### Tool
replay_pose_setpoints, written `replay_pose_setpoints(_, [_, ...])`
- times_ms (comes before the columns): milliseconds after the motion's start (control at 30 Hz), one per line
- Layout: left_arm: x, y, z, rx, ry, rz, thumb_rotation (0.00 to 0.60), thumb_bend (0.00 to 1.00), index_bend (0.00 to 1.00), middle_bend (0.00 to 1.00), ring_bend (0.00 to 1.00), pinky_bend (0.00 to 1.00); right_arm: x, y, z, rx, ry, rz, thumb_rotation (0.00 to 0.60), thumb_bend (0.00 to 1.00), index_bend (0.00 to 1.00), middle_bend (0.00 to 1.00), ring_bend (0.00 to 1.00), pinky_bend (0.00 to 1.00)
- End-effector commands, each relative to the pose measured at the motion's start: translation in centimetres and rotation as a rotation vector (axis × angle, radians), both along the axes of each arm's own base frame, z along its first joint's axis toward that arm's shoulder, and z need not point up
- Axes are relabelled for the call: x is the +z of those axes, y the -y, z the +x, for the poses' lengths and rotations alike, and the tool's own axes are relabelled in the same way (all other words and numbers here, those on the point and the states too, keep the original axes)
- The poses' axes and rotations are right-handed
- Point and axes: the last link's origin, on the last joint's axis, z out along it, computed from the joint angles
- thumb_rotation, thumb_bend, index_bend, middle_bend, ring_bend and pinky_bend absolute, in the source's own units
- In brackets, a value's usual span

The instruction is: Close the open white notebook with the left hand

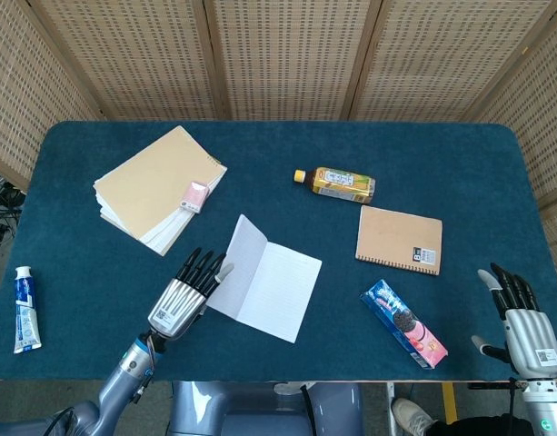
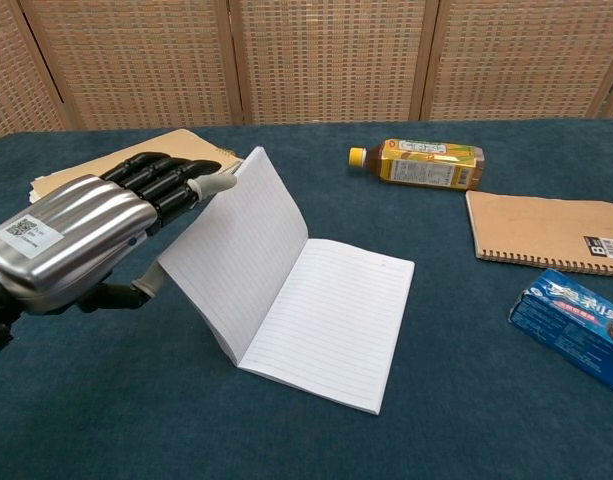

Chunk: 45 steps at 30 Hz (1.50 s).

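The white lined notebook (image 1: 276, 289) (image 2: 331, 315) lies open near the table's front centre. Its right half is flat on the blue cloth. Its left half stands raised and tilted, roughly halfway up. My left hand (image 1: 184, 295) (image 2: 81, 235) is at the notebook's left, its thumb against the outer side of the raised half and its fingers at the upper edge, holding it up. Nothing is pinched. My right hand (image 1: 521, 320) hovers at the front right corner with fingers spread, holding nothing, far from the notebook; only the head view shows it.
A stack of tan notebooks (image 1: 151, 186) with a pink eraser (image 1: 197, 195) lies at the back left. A yellow drink bottle (image 1: 337, 184) (image 2: 426, 163), a brown spiral notebook (image 1: 399, 239) (image 2: 546, 230) and a blue cookie pack (image 1: 402, 322) (image 2: 576, 330) lie right of the notebook. A toothpaste tube (image 1: 24, 309) is at the far left.
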Motion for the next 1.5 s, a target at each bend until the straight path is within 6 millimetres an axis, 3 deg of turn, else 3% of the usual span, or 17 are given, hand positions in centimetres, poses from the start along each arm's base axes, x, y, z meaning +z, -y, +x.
replay_pose_setpoints(33, [-0.1,-0.2,0.2,-0.011,-0.006,0.002,0.600,0.63,0.00,0.00,0.00,0.00,0.0,0.0,0.0,-0.001,0.001,0.001,0.600,0.11,0.00,0.00,0.00,0.00])
replay_pose_setpoints(167, [-0.4,-0.8,1.0,-0.039,-0.014,0.011,0.600,0.53,0.00,0.00,0.00,0.00,0.0,0.0,0.0,0.000,0.001,0.001,0.600,0.11,0.00,0.00,0.00,0.00])
replay_pose_setpoints(300, [-0.7,-1.7,2.1,-0.047,-0.016,0.015,0.600,0.53,0.00,0.00,0.00,0.00,0.0,0.1,0.0,-0.001,0.004,0.001,0.600,0.11,0.00,0.00,0.00,0.00])
replay_pose_setpoints(500, [-1.3,-2.3,5.3,-0.096,0.034,0.041,0.600,0.53,0.00,0.00,0.00,0.00,0.0,0.1,-0.1,0.001,0.011,-0.002,0.600,0.11,0.00,0.00,0.00,0.00])
replay_pose_setpoints(800, [-1.9,-2.4,7.2,-0.121,0.049,0.036,0.600,0.53,0.00,0.00,0.00,0.00,0.2,0.1,-0.2,-0.002,0.019,-0.004,0.600,0.11,0.00,0.00,0.00,0.00])
replay_pose_setpoints(1333, [-2.5,-1.8,6.8,-0.108,0.024,0.020,0.600,0.52,0.00,0.00,0.00,0.00,0.1,0.1,-0.2,-0.004,0.020,0.001,0.600,0.11,0.00,0.00,0.00,0.00])
replay_pose_setpoints(1500, [0.0,-1.7,4.0,-0.035,0.039,0.056,0.600,0.38,0.00,0.00,0.00,0.00,0.3,0.1,-0.3,-0.003,0.021,-0.002,0.600,0.11,0.00,0.00,0.00,0.00])
